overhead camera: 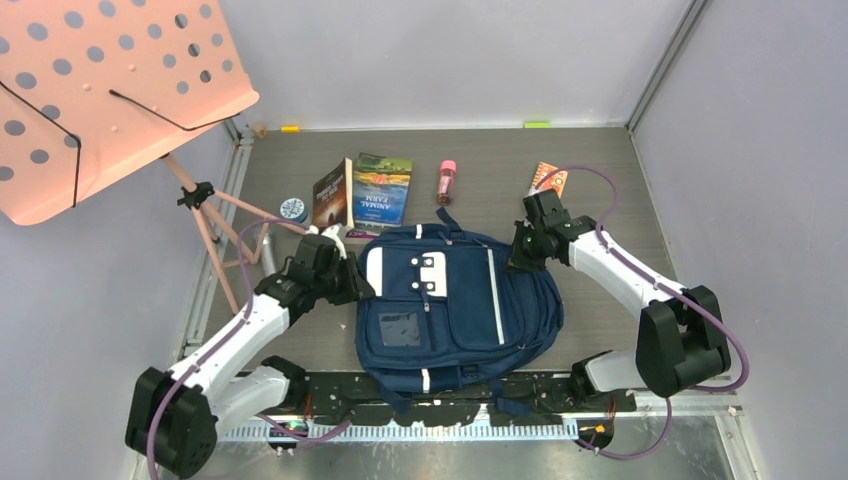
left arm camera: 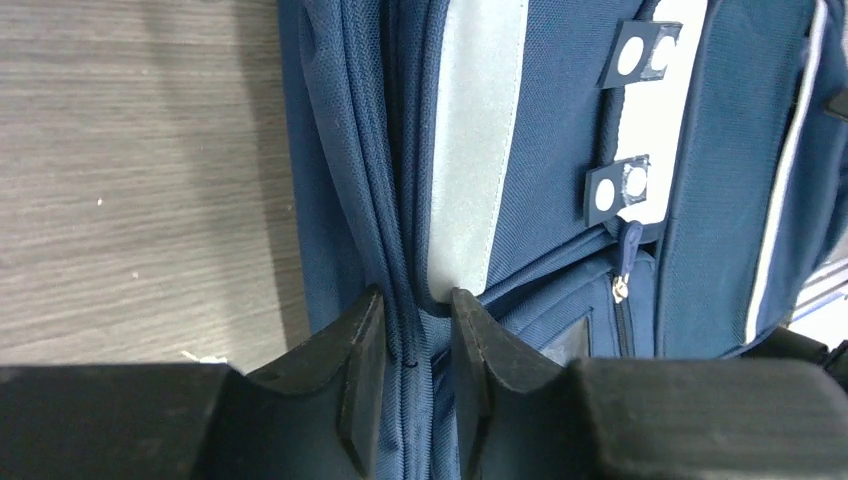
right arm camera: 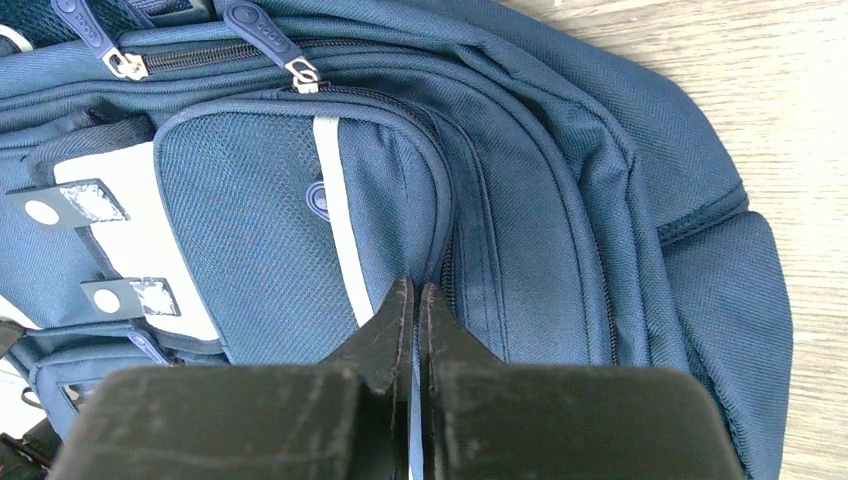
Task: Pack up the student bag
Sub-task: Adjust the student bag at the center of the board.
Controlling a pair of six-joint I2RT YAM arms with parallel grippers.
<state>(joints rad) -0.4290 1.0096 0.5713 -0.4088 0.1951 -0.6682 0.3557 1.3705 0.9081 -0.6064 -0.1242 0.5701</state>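
Grey wood-grain table (overhead camera: pixel 600 170) with pale walls around it, that's your top view. The student bag (overhead camera: pixel 450 300) lies flat in the middle, front pocket up, with its lower end and straps hanging over the arm bases. Past it you've got two books (overhead camera: pixel 360 192), a pink bottle (overhead camera: pixel 446 181) and an orange booklet (overhead camera: pixel 548 178) that's half hidden behind the right arm. A pink perforated music stand (overhead camera: pixel 100 90) is cut off at the top left. Your left end effector (overhead camera: pixel 350 278) is at the bag's left edge and the right end effector (overhead camera: pixel 518 258) at its upper right edge. You can't read either set of fingers from up here.

Left wrist view: the fingers (left arm camera: pixel 350 370) have narrowed onto a ridge of side fabric with the zipper line running along it. That fold fills the gap, so you're gripping the bag there. The fingers hide where the seam ends.

Right wrist view: the fingertips (right arm camera: pixel 398 310) are pressed together right at the curved edge of the mesh pocket. It's closed, but I can't tell if any fabric is actually caught between them. The bag's lower part is blocked by the wrist.
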